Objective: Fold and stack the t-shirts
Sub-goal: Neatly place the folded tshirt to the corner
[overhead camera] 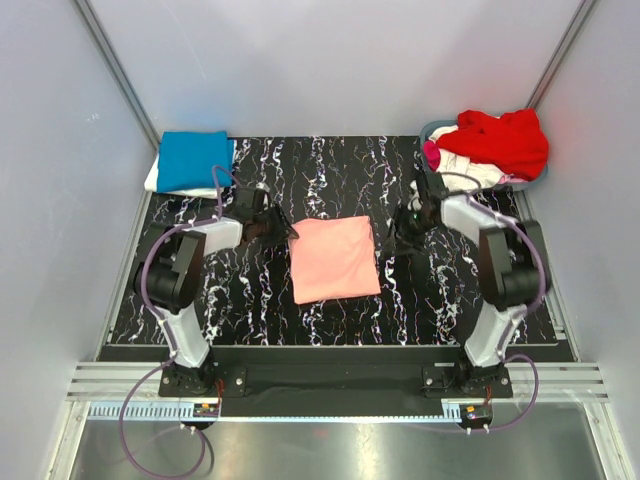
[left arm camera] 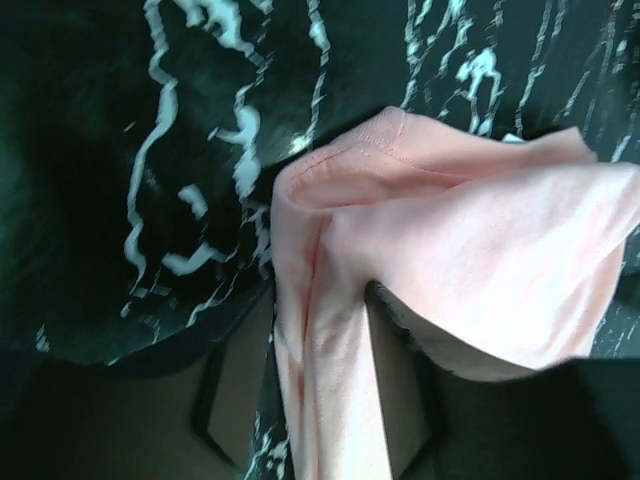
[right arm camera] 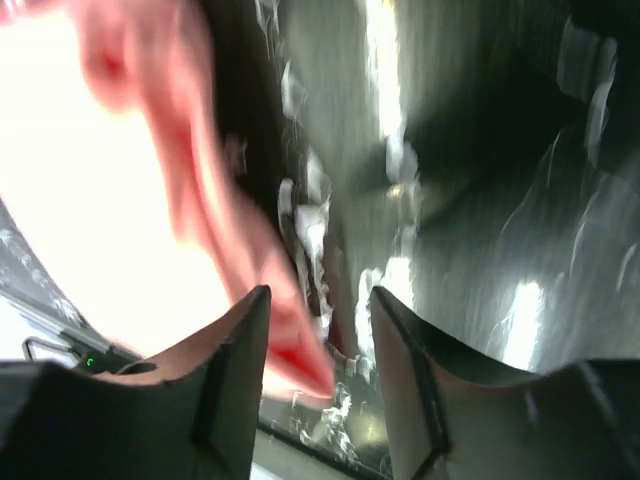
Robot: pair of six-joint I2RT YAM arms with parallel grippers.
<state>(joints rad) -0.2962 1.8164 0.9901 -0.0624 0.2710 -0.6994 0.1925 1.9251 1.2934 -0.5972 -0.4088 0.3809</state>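
The salmon-pink t-shirt (overhead camera: 335, 258) lies folded into a rough square in the middle of the black marbled mat. My left gripper (overhead camera: 283, 232) is at its back left corner, closing on a fold of the pink cloth (left arm camera: 330, 380) that runs between the fingers (left arm camera: 400, 390). My right gripper (overhead camera: 400, 236) is just off the shirt's right edge, open and empty. In the blurred right wrist view the pink cloth (right arm camera: 120, 190) is to the left, with a corner reaching down between the fingers (right arm camera: 235, 370). A folded bright blue shirt (overhead camera: 193, 160) lies on a white one (overhead camera: 153, 180) at the back left.
A grey basket (overhead camera: 436, 130) at the back right holds a red shirt (overhead camera: 505, 140), a magenta one (overhead camera: 432, 155) and a white one (overhead camera: 482, 174). The black marbled mat (overhead camera: 450, 300) covers the table, and grey walls close in on three sides.
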